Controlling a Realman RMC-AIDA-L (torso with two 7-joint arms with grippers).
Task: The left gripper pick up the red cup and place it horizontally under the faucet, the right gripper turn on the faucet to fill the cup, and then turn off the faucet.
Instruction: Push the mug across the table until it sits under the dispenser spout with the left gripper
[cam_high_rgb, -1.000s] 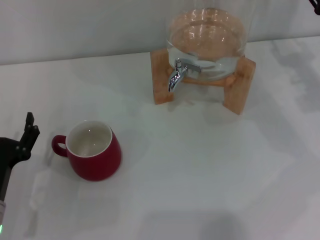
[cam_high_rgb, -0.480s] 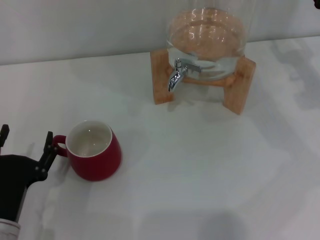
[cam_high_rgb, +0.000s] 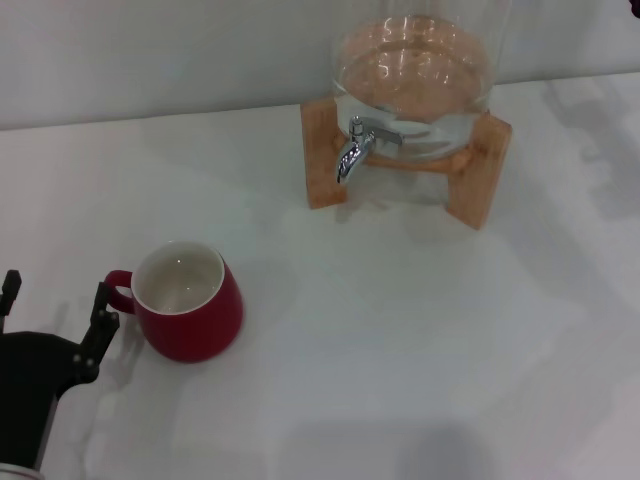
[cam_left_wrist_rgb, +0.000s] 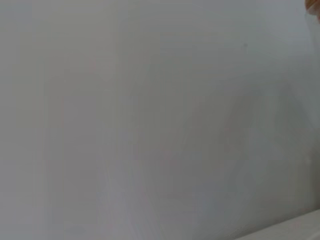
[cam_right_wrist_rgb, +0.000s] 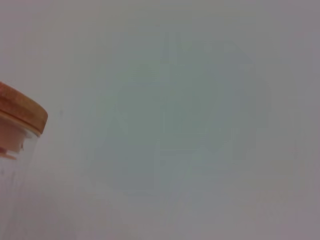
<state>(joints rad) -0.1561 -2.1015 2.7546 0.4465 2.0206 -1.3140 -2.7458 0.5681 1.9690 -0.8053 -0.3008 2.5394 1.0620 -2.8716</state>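
A: The left claw (cam_high_rgb: 55, 305) sits low at the tabletop's (cam_high_rgb: 400, 330) near-left edge, fingers spread and holding nothing, one tip just beside the red cup's (cam_high_rgb: 190, 305) handle.

B: So it's the pickup step?

A: I'd say so. The cup stands upright, well apart from the faucet (cam_high_rgb: 355, 145). Next the claw must close on the handle side. The right claw isn't visible.
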